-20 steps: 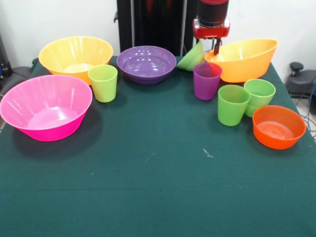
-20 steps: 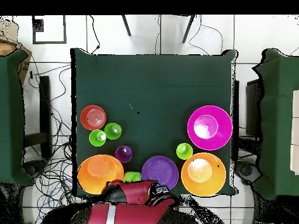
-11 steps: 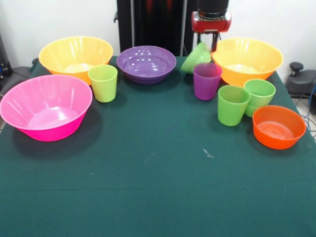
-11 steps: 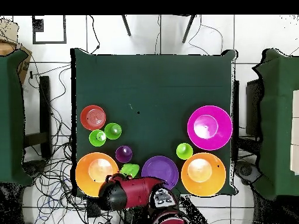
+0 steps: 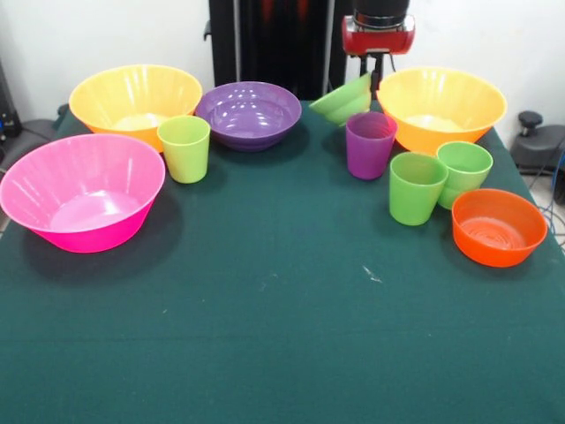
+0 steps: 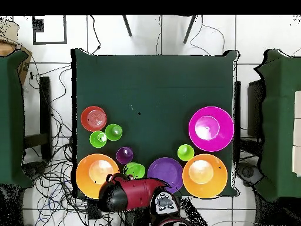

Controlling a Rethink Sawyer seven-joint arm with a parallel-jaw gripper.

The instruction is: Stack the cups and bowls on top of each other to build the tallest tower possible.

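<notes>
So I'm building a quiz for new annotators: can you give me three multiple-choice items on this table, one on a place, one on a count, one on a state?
1. The purple cup stands directly in front of:
A. the pink bowl
B. the right orange-yellow bowl
C. the small orange bowl

2. Cups on the table:
A. three
B. four
C. six

3. The small green bowl is:
A. tilted, off the cloth
B. flat on the cloth
C. upside down

Answers: B, it sits just before that bowl; B, one yellow-green, two green, one purple; A, its rim slants under the gripper.

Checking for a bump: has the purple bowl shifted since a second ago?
Yes. The purple bowl has slid left in the front view, toward the left orange-yellow bowl.
</notes>
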